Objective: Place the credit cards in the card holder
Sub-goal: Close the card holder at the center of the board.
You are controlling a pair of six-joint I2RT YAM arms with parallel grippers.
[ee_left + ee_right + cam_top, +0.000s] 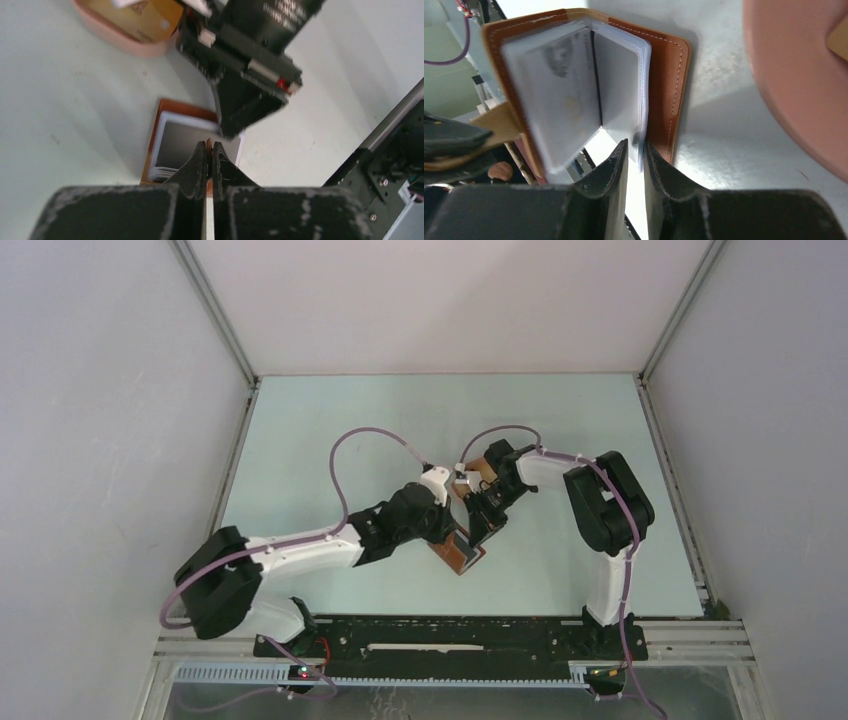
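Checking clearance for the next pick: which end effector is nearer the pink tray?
Right. The right end effector sits at the tray-side edge of the card holder, beside the pink tray; the left end effector is at the holder's far side.

A pale green table [300,430] stands enclosed by plain white walls [100,390], evenly lit.

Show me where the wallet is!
The card holder sits open mid-table in the top view, between left gripper and right gripper, near the pink tray.

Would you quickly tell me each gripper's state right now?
Left gripper: closed on the card holder, at its edge.
Right gripper: closed on a clear sleeve inside it.
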